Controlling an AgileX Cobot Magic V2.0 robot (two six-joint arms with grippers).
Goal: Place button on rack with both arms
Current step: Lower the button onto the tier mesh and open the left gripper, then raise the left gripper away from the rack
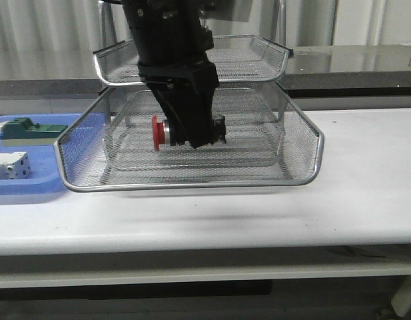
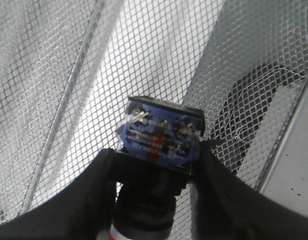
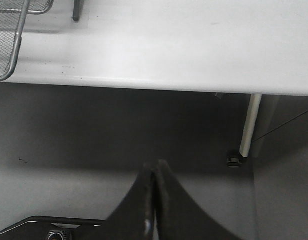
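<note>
Desk (image 1: 272,213) edge across the foreground of the front view, bare and white. Further in, rack (image 1: 305,143), lower tray pulled forward at frame centre. Over that tray, left claw (image 1: 192,137) clamped on the button (image 1: 166,133): long axis lying level, red head towards frame left, blue-black body (image 2: 161,137) pinched between the fingers (image 2: 94,190). Looks just above the mesh; contact hard to tell. So only a short drop and a release left, probably. Right claw (image 3: 154,195) pressed together, holding nothing, hanging off beyond the desk edge, well apart from the rack; left arm plainly nearer. Behind, upper tier at frame top.
</note>
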